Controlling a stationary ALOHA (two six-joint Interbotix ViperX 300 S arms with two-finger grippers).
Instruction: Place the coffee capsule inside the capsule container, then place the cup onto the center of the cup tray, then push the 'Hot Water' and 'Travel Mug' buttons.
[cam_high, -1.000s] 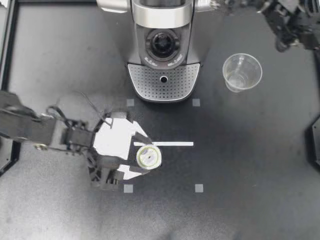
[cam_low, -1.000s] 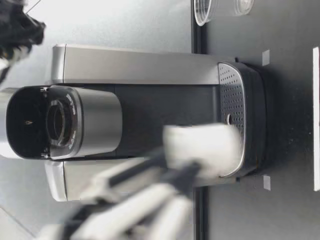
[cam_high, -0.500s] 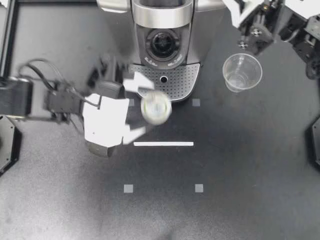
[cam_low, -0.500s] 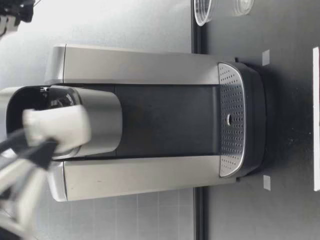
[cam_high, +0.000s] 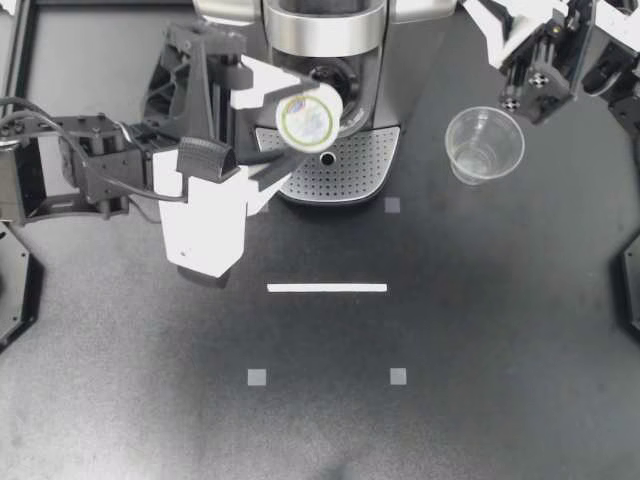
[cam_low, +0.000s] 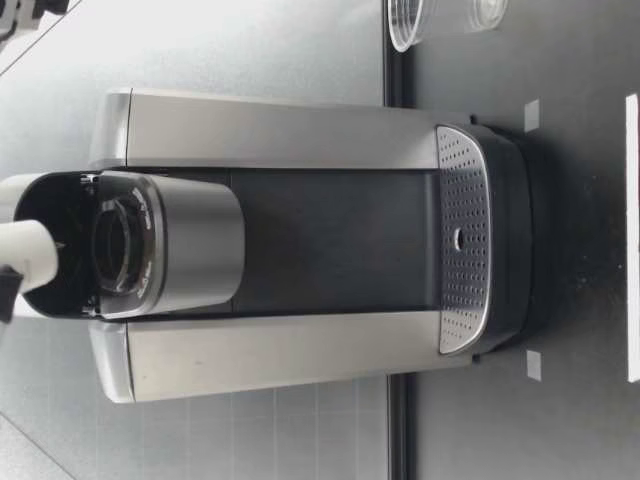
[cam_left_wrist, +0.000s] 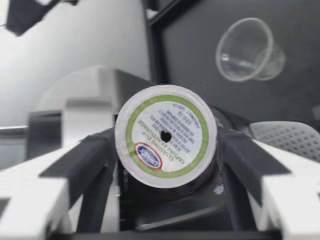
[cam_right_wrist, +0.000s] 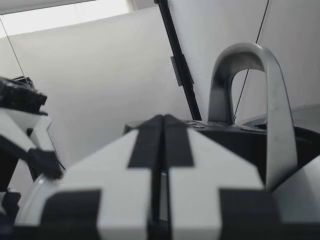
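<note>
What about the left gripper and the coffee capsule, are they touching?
Touching. In the left wrist view the fingers of the left gripper press the coffee capsule from both sides, with no gap showing.

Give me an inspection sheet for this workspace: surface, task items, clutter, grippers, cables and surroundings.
Surface: black table with a white tape strip and grey square markers.
Job's things: round foil-lidded coffee capsule held over the rim of the silver coffee machine's open capsule container, not inside. Clear plastic cup upright on the table beside the machine, not on the perforated cup tray.
Clutter: nothing seen.
Grippers: left gripper shut on the coffee capsule. Right gripper shut, empty, near the cup.
Cables: black cable looping along the left arm.
Surroundings: black frame rail; pale wall.
</note>
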